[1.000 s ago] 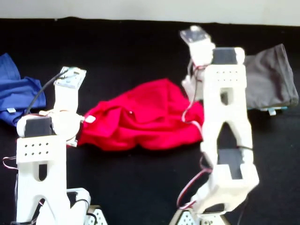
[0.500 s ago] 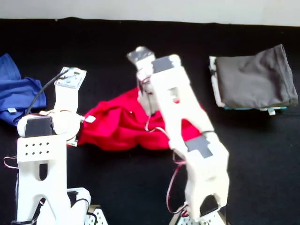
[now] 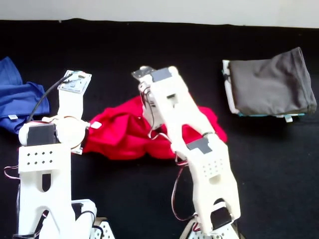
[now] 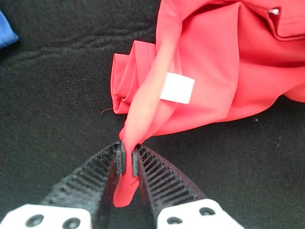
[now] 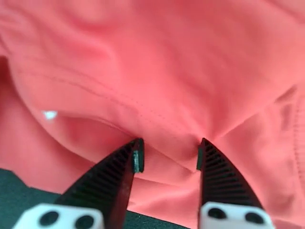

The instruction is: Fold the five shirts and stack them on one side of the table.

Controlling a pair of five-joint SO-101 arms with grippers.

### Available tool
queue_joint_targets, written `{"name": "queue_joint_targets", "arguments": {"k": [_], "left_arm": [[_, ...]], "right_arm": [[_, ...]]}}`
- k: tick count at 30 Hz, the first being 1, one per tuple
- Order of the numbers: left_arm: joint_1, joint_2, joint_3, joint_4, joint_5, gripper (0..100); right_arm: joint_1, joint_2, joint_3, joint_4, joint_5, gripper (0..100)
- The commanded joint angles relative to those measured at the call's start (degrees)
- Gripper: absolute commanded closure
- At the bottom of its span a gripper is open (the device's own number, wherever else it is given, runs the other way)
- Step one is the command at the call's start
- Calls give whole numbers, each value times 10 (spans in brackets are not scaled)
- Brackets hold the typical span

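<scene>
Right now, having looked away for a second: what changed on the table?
The right arm swung from beside the grey folded stack across to the red shirt; its jaws now stand open at the cloth. The left arm kept its jaws shut on a corner; blue shirt and stack unmoved.

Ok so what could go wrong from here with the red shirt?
The left gripper pinches only a thin edge of the red shirt, so a pull could slip it free. The right gripper, fingers open over bunched cloth, may grab several layers at once and fold the shirt crooked.
</scene>
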Motion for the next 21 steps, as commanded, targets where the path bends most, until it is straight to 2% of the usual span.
{"name": "queue_joint_targets", "arguments": {"k": [1, 6, 14, 21], "left_arm": [[7, -5, -3, -9, 4, 991], [9, -5, -3, -12, 4, 991], [9, -5, -2, -12, 4, 991], [7, -5, -2, -10, 4, 991]], "right_arm": [[39, -28, -44, 9, -6, 815], [51, -28, -51, 12, -6, 814], [-3, 25, -42, 1, -7, 814], [3, 56, -42, -3, -5, 817]]}}
